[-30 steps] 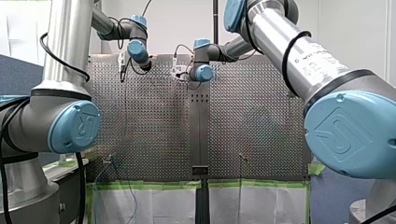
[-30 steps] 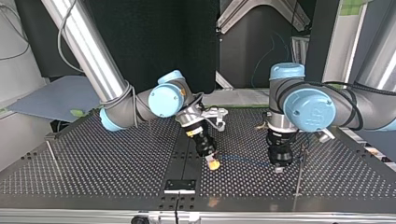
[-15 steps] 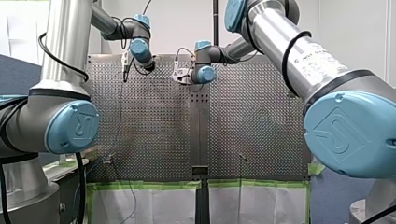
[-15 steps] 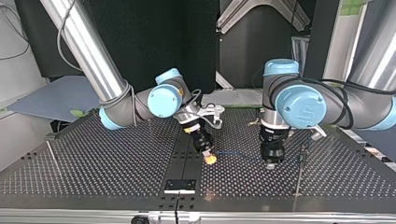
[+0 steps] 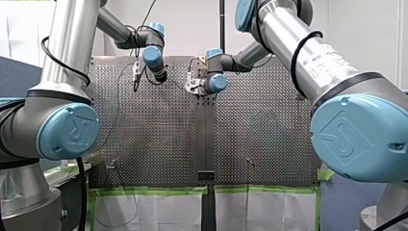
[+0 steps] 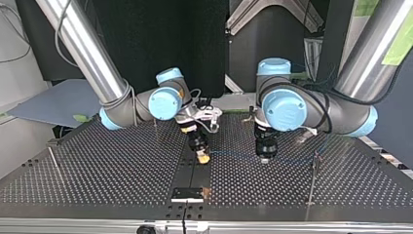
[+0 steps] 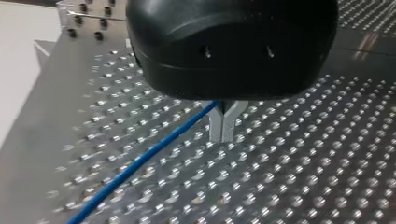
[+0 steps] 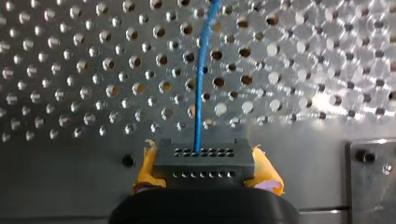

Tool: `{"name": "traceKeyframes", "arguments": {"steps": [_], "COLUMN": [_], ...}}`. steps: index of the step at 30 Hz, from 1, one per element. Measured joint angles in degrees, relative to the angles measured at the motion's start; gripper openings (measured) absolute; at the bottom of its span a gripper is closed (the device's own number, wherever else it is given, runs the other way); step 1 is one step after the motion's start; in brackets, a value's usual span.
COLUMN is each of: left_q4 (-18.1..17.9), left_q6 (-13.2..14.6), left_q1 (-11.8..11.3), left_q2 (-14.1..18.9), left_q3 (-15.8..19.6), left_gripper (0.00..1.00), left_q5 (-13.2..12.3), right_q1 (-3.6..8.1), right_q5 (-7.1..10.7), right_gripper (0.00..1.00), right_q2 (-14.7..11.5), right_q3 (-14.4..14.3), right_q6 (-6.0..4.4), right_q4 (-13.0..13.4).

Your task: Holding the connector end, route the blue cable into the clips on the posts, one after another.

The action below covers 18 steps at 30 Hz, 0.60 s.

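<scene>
Retreat from the post [image 6: 312, 178]: right end effector [image 8: 204, 164] pinches the connector [image 8: 204, 156], left end effector [image 7: 222, 133] pinches the blue cable [image 7: 140, 163]; cable already clipped at the first post.

perforated table [image 6: 97, 170] | green tape [image 5: 154, 189] along its edge | blue-grey sheet [image 6: 53, 103], top view's left

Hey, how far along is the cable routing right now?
Done: my right pincer grips the connector between yellow pads, and my left pincer is shut on the blue cable further along. In hand: the cable runs between them over the table. Left: the rest of the clipping; the top view shows the cable seated at the right-hand post, and the post at the top view's left stands well away from it.
</scene>
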<state>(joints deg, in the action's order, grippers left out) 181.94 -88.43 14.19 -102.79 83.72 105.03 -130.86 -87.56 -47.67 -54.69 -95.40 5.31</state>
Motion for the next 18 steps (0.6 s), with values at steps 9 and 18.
{"name": "traceKeyframes", "arguments": {"steps": [9,18], "left_q4": [-0.14,-0.86], "left_q6": [-0.38,-1.49], "left_q1": [2.4,4.11], "left_q2": [-3.07,-3.8], "left_q3": [0.02,0.03], "left_gripper": [0.0,0.0], "left_q5": [1.05,1.25], "right_q1": [-0.19,-0.24], "right_q5": [-0.46,-2.12], "right_gripper": [0.0,0.0], "right_q2": [-0.55,-0.63], "right_q3": [-2.68,-7.31], "right_q6": [1.42,3.09], "right_q4": [-0.14,0.08]}}
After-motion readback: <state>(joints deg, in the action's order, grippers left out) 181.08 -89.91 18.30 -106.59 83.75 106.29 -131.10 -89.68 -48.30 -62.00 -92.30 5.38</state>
